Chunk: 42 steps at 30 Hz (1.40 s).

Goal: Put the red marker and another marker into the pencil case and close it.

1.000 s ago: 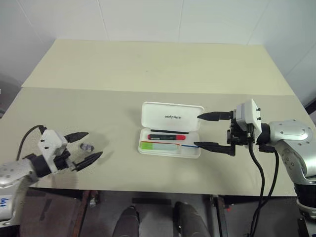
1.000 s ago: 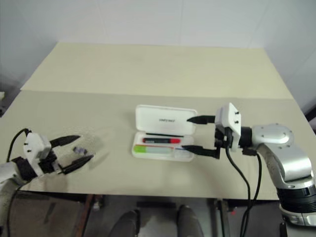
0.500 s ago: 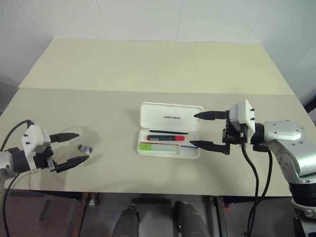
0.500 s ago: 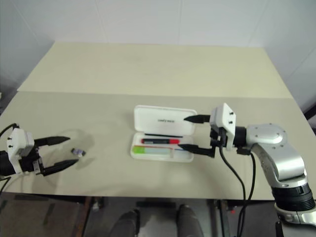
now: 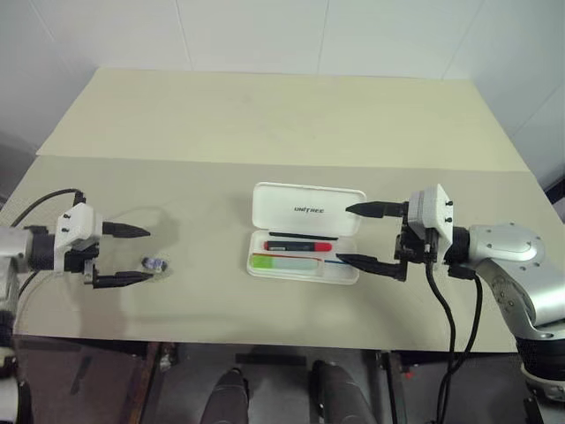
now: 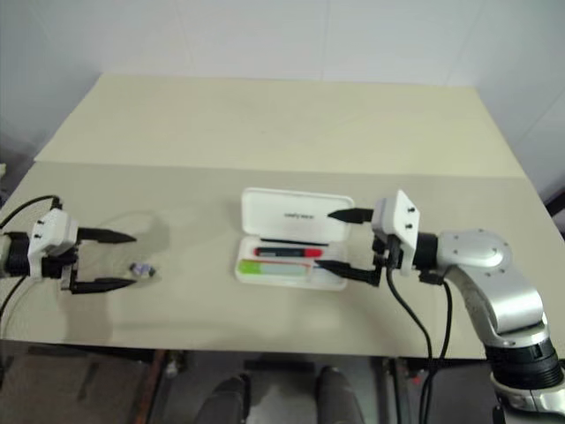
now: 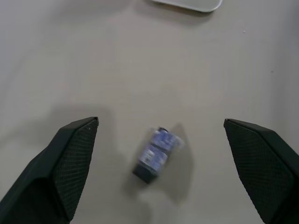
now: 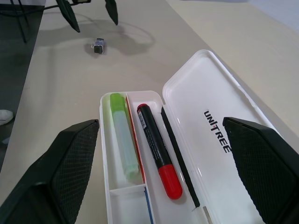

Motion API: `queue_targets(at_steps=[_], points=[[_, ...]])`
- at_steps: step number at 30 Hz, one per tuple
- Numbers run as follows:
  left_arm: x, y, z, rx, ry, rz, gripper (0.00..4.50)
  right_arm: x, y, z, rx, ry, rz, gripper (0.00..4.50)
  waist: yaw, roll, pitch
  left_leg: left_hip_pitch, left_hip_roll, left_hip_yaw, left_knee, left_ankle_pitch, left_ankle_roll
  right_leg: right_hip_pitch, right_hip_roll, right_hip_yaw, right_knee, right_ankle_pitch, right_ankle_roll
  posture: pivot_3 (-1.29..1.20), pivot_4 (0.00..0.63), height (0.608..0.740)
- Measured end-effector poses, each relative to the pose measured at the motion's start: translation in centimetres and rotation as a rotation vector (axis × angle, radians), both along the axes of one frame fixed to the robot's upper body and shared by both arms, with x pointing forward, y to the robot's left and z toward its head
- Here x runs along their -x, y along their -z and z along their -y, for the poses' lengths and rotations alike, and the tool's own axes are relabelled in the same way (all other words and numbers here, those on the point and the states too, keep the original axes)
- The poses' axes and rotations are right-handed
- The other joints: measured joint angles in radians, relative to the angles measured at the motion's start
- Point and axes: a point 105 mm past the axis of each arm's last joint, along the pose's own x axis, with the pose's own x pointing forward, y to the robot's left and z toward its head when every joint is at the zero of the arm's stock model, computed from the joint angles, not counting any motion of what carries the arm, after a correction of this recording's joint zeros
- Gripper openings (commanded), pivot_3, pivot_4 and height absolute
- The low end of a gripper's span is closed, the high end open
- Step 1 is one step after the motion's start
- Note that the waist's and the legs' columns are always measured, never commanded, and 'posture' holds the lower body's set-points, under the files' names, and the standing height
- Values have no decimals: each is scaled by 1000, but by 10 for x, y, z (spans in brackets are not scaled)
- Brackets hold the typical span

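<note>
Mid-table, pencil case [image 5: 305, 231] lies open, lid standing up on far side, red marker [image 5: 297, 246] and green marker [image 5: 282, 261] already inside. Right gripper [image 5: 364, 235] spread, empty, at case's right end. Left gripper [image 5: 131, 255] spread, empty, far left, near small block [image 5: 156, 264]. Closing remains: hook lid's far edge, swing it toward near side, press even.

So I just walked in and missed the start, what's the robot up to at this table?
It is packing a pencil case, which lies open on the table. The red marker and the green highlighter both lie inside, and the lid stands up, not yet closed. The right gripper hangs open at the case's right end, one finger by the lid and one by the tray. The left gripper is far to the left, open, beside a small blue-and-black object, touching nothing.
</note>
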Motion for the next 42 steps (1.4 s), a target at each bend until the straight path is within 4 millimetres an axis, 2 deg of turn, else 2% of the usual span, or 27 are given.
queue_targets(at_steps=[7, 20, 26, 29, 32, 35, 42], points=[[-16, 4, 1, -104, 44, -20, 4500, 5, 4, 3, -10, 47, -7, 4476, 1, 0, 0, 0, 0, 0, 0, 0, 0, -1, 0, 0, 2, -1, 2, 0, 150, 740], [0, 26, -14, -226, 78, -159, 4500, 6, 4, 9, -6, 84, -2, 4476, 3, 0, 0, 0, 0, -1, 1, 0, 0, -1, 0, 0, 5, -2, 1, 0, 150, 740], [-10, 27, -8, -225, 105, -114, 4500, 5, 4, 9, -7, 90, 1, 4476, 4, 0, 0, 0, 0, -1, 1, 0, 0, -1, 0, 0, 5, -2, 1, 0, 150, 740], [-19, 30, 4, -216, 141, -88, 4500, 6, 3, 9, -10, 89, 3, 4476, 5, 0, 0, 0, 0, -1, 1, 0, 0, 0, 0, 0, 5, -2, 2, 0, 150, 740], [-19, 35, 5, -224, 148, -102, 4500, 7, 2, 8, -14, 88, 8, 4476, -1, 0, 0, 0, 0, -1, 1, 0, 0, -1, 0, 0, 6, -2, 2, 0, 150, 740], [-21, 31, 6, -238, 159, -85, 3862, 6, 0, 11, -20, 110, 7, 4500, 1, 0, 0, 0, 0, -1, 1, 0, 0, -1, 0, 0, 6, -2, 2, 0, 150, 740], [-19, 36, 4, -252, 158, -102, 1552, 9, -1, 11, -18, 112, 14, 4500, 3, 0, 0, 1, 0, -1, 2, 0, 0, 0, 0, 0, 7, -2, 2, 0, 150, 740]])
